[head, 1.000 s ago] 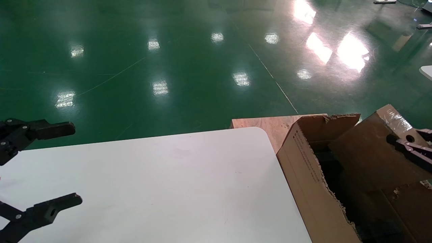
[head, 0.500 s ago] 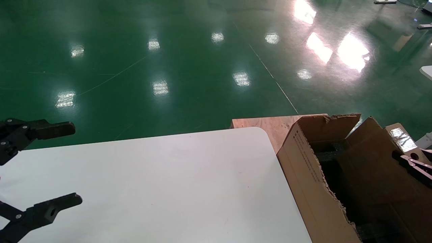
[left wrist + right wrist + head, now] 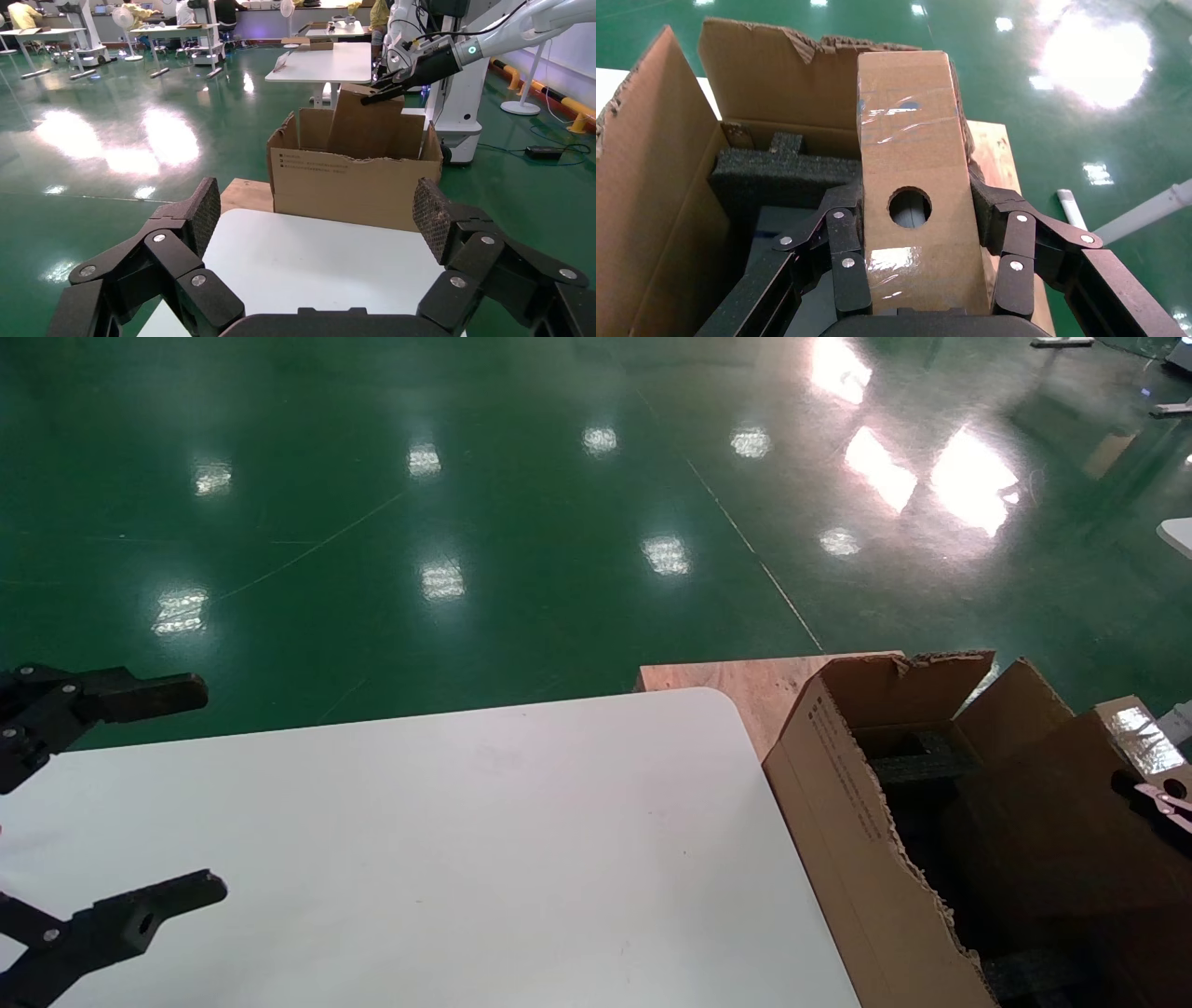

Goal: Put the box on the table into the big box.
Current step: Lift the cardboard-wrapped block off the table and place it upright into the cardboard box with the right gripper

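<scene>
The left gripper (image 3: 140, 794) is parked above the near left of the table (image 3: 466, 859), jaws wide apart, unchanged from a second ago. The box (image 3: 912, 175) is clamped between the jaws of the right gripper (image 3: 916, 235); it has been carried lower and farther right, into the big box (image 3: 857, 822). Its long axis is tilted upward, holed face toward the wrist, above the black foam (image 3: 772, 175).
</scene>
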